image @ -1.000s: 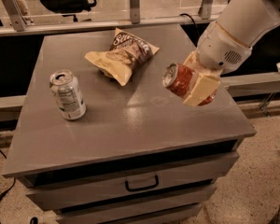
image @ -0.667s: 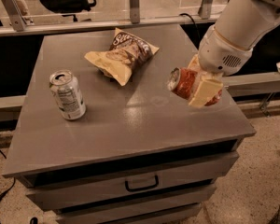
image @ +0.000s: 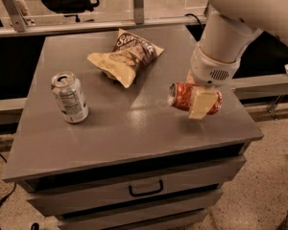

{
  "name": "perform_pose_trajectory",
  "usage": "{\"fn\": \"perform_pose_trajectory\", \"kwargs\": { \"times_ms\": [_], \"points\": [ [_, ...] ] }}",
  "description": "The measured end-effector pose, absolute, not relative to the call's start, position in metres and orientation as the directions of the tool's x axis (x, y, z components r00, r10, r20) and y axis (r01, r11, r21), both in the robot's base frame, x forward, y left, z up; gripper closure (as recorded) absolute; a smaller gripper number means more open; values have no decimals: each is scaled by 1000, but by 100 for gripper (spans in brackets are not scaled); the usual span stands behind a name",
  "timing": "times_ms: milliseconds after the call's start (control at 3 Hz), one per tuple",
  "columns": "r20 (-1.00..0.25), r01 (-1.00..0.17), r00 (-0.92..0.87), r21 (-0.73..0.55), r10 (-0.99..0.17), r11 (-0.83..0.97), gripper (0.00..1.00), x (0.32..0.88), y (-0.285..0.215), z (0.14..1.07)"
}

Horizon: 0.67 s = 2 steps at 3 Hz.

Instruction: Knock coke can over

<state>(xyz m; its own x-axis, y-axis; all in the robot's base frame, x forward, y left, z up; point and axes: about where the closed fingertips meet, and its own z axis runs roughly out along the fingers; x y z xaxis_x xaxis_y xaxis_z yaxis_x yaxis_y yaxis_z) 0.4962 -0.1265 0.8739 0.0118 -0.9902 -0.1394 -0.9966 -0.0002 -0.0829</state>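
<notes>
Camera view: coke can (image: 180, 96) sideways in end effector (image: 202, 102)

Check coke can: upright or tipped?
Tipped. The coke can is sideways, silver top facing left, at the right of the table, with the gripper opening around it.

Worktop (image: 134, 143): grey, flat.
Left side: silver-white can (image: 70, 97), stood upright.
Rear middle: chip bag (image: 127, 56), laid flat.
Right side: coke can (image: 181, 96), sideways in the end effector (image: 198, 98).
</notes>
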Motion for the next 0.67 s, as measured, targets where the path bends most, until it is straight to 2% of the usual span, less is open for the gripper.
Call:
{"fn": "perform_pose_trajectory", "kwargs": {
  "times_ms": [333,667],
  "points": [
    [-150,-999,39,-3,-988,-39,67,494,-117,855],
    [-171,-997,49,46,-984,-58,42,487,-103,844]
  ]
}}
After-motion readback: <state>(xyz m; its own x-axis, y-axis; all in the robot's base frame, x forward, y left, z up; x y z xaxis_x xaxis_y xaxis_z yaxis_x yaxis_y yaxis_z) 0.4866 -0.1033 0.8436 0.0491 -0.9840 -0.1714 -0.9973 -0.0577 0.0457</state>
